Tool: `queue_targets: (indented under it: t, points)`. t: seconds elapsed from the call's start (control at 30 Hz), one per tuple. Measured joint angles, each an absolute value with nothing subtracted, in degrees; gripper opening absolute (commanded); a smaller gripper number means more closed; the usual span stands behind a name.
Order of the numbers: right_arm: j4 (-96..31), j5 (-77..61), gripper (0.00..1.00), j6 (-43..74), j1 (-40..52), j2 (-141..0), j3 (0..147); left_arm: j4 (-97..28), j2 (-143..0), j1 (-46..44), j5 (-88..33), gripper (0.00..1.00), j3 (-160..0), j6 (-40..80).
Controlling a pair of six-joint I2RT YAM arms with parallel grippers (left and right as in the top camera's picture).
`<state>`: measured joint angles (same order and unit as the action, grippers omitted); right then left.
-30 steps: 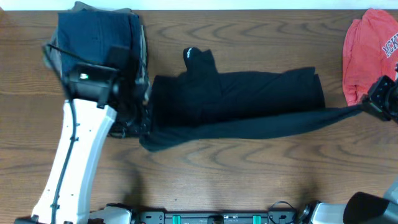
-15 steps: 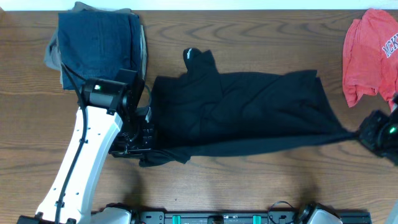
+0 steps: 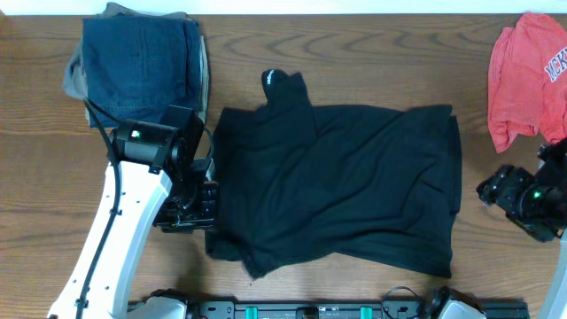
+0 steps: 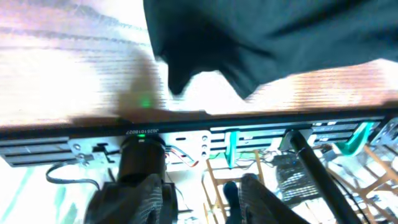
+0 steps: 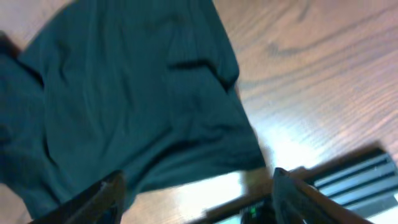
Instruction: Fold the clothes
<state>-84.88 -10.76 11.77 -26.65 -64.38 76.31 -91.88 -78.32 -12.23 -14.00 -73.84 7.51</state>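
From above, the black garment (image 3: 337, 195) lies flat in the middle of the table (image 3: 372, 35). Its long axis runs left to right, and a flap (image 3: 285, 89) with a tiny unreadable white mark points away. The red shirt (image 3: 527, 75) shows cut-off white letters.

Left wrist: the left gripper (image 4: 199, 185) has its fingers spread and empty, with the garment's edge beyond.

Right wrist: the right gripper (image 5: 198, 177) is spread wide and empty, with a garment corner ahead.

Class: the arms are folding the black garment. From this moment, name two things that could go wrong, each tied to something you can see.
1. The black garment has its lower-left corner bunched beside the open left gripper; folding now would likely trap that wrinkle.
2. Its front hem lies close to the front edge of the table, so a pull toward the front could drag it off.
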Motion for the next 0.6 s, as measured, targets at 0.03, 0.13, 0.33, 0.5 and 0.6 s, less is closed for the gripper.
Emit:
queue_targets:
  t: [0.03,0.13,0.33,0.5,0.6]
  points:
    - [-84.1,-10.8,0.77,11.7,-26.7,-64.4,76.3,-90.9,-78.3,-12.2,-14.1,0.73,-73.8,7.4]
    - [-82.6,-11.1,0.78,11.7,-26.7,-64.4,76.3,-85.3,-78.2,-12.2,-14.3,0.72,-73.8,7.7]
    - [-80.2,-12.0,0.53,11.5,-26.7,-64.6,76.3,-71.2,-78.5,-12.2,-14.5,0.26,-73.6,8.0]
    - [-79.6,-14.2,0.06,11.7,-26.7,-67.4,76.1,-63.4,-81.3,-12.2,-14.7,0.11,-73.4,7.8]
    - [-78.5,-15.2,0.01,12.1,-26.5,-69.9,75.5,-60.3,-85.0,-12.2,-14.7,0.08,-73.4,7.7]
